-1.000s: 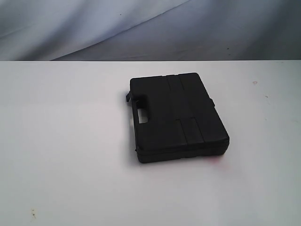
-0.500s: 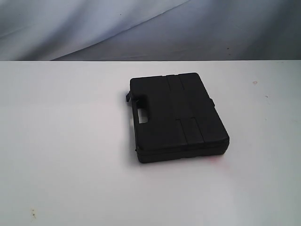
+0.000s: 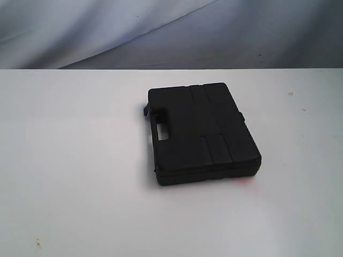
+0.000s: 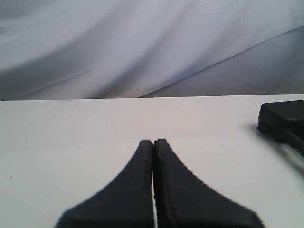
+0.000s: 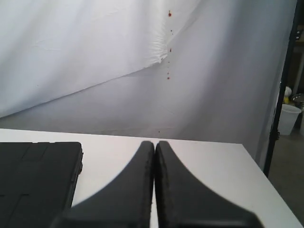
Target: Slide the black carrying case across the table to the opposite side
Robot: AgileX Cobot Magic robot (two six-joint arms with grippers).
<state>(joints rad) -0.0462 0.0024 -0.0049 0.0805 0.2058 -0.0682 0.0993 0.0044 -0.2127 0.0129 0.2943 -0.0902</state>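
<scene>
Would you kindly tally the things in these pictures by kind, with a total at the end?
black carrying case: 1
white table: 1
end effectors: 2, the left end effector and the right end effector, both shut and empty
Total: 4

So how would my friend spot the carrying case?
Look at the big white table. Just right of its middle lies the black carrying case, flat. It's black against all that white, with a handle on its left side.

left gripper [image 4: 153, 142]: matte black, wide base narrowing to tip | right gripper [image 5: 154, 143]: same black taper
</scene>
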